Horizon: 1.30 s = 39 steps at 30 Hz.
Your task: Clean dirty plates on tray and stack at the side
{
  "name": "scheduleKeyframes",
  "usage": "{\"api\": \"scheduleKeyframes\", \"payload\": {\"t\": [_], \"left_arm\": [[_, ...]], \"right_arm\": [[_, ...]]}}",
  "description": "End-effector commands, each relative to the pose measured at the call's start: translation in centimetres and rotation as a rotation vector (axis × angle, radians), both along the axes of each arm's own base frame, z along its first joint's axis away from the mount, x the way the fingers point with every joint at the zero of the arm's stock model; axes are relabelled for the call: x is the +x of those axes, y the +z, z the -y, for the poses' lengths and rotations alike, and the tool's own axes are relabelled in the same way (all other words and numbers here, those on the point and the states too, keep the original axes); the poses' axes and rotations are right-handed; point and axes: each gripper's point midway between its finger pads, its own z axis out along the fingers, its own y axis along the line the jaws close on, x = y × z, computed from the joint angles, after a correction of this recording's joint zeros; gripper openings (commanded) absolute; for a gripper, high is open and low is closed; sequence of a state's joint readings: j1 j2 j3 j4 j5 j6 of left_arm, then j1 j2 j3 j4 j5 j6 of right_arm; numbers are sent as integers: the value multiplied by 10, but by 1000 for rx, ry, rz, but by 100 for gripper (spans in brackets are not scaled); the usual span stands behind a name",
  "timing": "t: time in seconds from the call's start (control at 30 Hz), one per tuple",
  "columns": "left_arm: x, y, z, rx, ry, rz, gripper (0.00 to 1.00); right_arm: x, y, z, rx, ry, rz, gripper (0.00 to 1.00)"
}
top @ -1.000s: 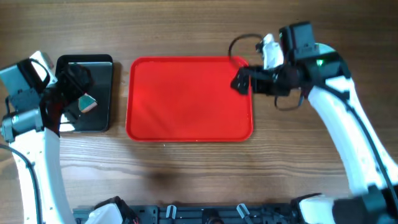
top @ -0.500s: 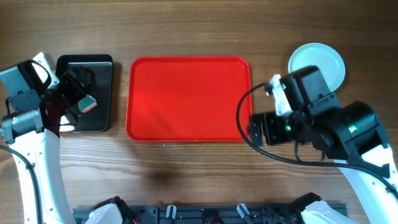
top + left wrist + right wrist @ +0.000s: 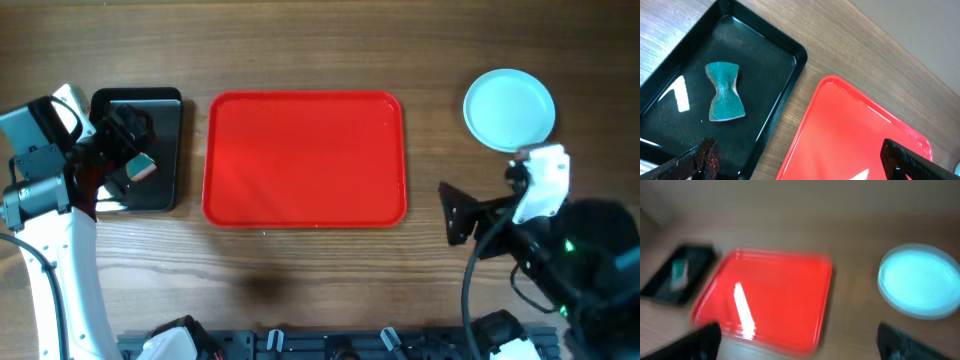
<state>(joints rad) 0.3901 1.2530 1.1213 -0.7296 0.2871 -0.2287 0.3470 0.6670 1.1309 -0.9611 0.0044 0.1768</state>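
Note:
The red tray [image 3: 305, 160] lies bare in the middle of the table; it also shows in the left wrist view [image 3: 855, 135] and, blurred, in the right wrist view [image 3: 770, 295]. The pale blue plates [image 3: 508, 109] sit as a stack on the table right of the tray, also seen in the right wrist view [image 3: 920, 280]; how many are in it I cannot tell. My right gripper [image 3: 452, 213] is open and empty, near the front right of the tray. My left gripper [image 3: 122, 150] is open and empty above the black tray.
A glossy black tray [image 3: 160, 150] stands left of the red tray, with a teal sponge [image 3: 724, 92] lying in it. A dark rail [image 3: 330, 345] runs along the table's front edge.
My right arm has pulled back from the red tray's far right corner toward the front right, uncovering the plate stack. The left arm has hardly moved.

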Motion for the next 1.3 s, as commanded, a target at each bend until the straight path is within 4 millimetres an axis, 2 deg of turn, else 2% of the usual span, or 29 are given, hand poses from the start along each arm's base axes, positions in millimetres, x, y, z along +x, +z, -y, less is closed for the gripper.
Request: {"api": "scheduleKeyframes", "payload": {"t": [0.0,0.07,0.2,0.33,0.53,0.67,0.77,0.87,1.27], "left_arm": [[2,4,2,-4,-14,13,100],[2,4,2,-4,-14,13,100],[2,4,2,-3,-14,13,100],[2,4,2,-4,-14,13,100],[2,4,2,-4,-14,13,100],[2,4,2,-4,-14,13,100],[2,4,2,-4,-14,13,100],[2,4,2,-4,-14,13,100],[2,4,2,-3,-14,13,100]], "right_arm": [[1,-26,-12,-66,191,197,100],[4,-35,-13,-62,217,298,100],[10,-57,1,-61,139,476,100],[16,-69,12,-5,60,576,100],[26,-85,38,120,-126,683,100],[34,-101,66,202,-297,668,100],[36,-115,83,163,-385,620,100],[38,-146,88,119,-410,498,99],[38,-145,94,81,-423,506,100]]}}
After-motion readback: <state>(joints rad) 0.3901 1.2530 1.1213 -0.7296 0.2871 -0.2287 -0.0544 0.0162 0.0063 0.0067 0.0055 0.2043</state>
